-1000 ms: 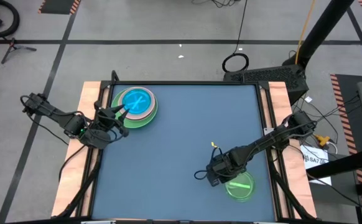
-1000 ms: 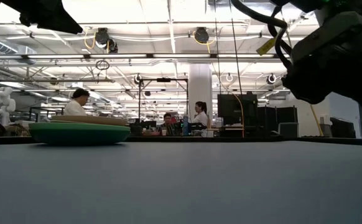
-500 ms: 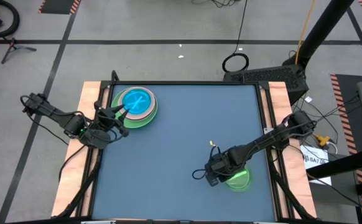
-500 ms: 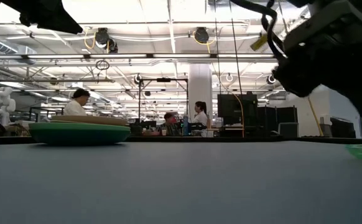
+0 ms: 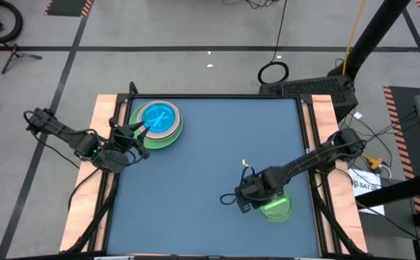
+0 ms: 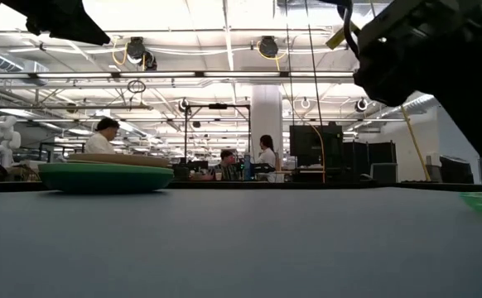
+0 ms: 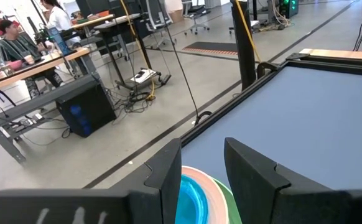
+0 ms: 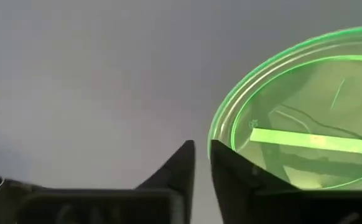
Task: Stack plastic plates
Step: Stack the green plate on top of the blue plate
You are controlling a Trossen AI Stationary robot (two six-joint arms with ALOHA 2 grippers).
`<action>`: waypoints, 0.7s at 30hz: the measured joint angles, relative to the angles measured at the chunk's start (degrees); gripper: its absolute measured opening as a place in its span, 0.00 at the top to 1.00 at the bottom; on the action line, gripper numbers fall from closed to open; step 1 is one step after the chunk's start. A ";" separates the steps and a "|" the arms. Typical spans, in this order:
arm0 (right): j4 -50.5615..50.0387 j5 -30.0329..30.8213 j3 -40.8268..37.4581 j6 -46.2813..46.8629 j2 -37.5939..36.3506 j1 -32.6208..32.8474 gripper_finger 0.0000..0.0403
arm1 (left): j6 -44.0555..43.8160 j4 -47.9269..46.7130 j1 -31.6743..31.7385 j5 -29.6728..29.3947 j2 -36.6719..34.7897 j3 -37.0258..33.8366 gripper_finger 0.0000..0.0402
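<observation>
Right tool nearly clenched, empty, partly hiding lime plate, left tool released beside plate stack

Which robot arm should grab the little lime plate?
The right arm, probably. Its pincer is right beside the lime plate, while the left pincer waits at the stack of plates across the table.
</observation>
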 joint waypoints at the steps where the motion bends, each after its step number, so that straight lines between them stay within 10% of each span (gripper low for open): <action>1: -0.04 -0.03 0.00 0.56 0.20 0.04 0.86 | 0.00 0.01 -0.01 0.00 0.00 0.00 0.68; 10: 0.28 -6.12 -0.02 1.11 7.13 0.22 0.61 | 0.00 0.01 0.00 0.00 0.00 0.00 0.68; 21: 0.58 -6.10 -0.02 -2.58 8.67 -0.92 0.76 | 0.00 0.01 0.00 0.00 0.00 0.00 0.68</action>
